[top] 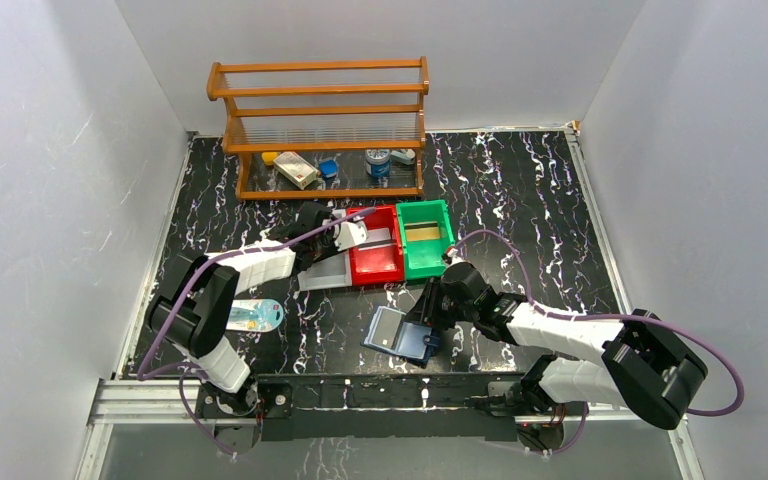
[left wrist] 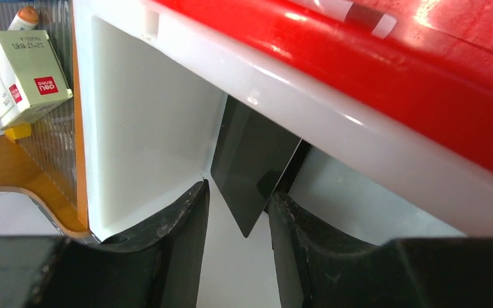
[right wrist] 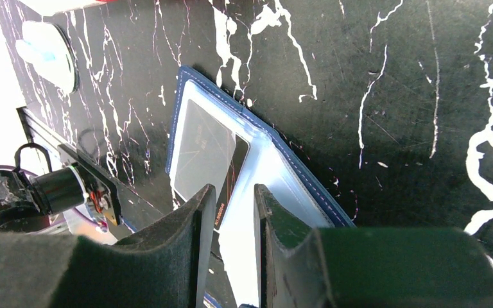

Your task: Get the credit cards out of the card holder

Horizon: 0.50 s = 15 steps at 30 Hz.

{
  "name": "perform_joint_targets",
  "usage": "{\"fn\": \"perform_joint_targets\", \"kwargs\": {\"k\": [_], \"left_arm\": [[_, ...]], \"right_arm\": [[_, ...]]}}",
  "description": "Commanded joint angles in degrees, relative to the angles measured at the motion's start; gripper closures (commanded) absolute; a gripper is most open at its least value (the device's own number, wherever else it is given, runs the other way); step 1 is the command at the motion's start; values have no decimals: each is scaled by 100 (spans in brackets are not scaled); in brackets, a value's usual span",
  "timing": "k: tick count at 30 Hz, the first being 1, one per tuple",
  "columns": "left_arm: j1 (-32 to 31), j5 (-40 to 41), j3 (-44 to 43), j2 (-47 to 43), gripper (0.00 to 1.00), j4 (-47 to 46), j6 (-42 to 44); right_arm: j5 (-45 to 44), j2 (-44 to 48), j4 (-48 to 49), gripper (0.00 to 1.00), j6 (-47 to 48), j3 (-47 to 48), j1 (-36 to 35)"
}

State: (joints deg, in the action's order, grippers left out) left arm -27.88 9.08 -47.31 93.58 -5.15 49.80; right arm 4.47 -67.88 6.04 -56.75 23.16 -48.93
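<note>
The left gripper [left wrist: 237, 192] has its two fingers apart. A thin dark card [left wrist: 250, 160] stands on one corner between them and leans on the wall of a white bin [left wrist: 147, 128]. One finger is clear of the card. I cannot tell if the other one touches it. The white bin sits right against the left side of the red bin [top: 375, 262].

The right gripper [right wrist: 234, 189] has its fingers almost together. The pale blue inside of the card holder [right wrist: 199, 141] runs up between them, but it is not pinched there. The card holder is open on the black table [top: 520, 200], in front of the red bin and a little to its right. One inside face has a see-through pocket with something dark behind it.

A green bin [top: 425, 240] touches the right side of the red bin. A wooden rack [top: 320, 90] stands behind the red bin, by the back wall. A pale box [left wrist: 19, 77] with a red label lies on its bottom shelf. A white oval packet [top: 255, 316] lies well to the left of the red bin, nearer the front.
</note>
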Motion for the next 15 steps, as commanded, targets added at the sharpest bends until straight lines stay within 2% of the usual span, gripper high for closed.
{"fn": "perform_joint_targets", "kwargs": {"k": [1,4,5,6,8,15], "left_arm": [[37,30,-47,78,61,25,-90],[37,-77,-79,-12,58,71,-207],[37,-73,-73,-49,54,54,-234],[37,-31,-49,-84,43,13,-270],[39,53,7,-157,36,-93,-300],[46,32,72,-409,33,-203,-323]], "right_arm": [[44,105,37,63,77,251,-5],[20,133,29,63,77,250,-11],[25,140,29,63,77,251,-12],[20,135,28,63,77,251,-11],[24,140,28,62,77,251,-7],[12,125,11,62,76,275,-9]]}}
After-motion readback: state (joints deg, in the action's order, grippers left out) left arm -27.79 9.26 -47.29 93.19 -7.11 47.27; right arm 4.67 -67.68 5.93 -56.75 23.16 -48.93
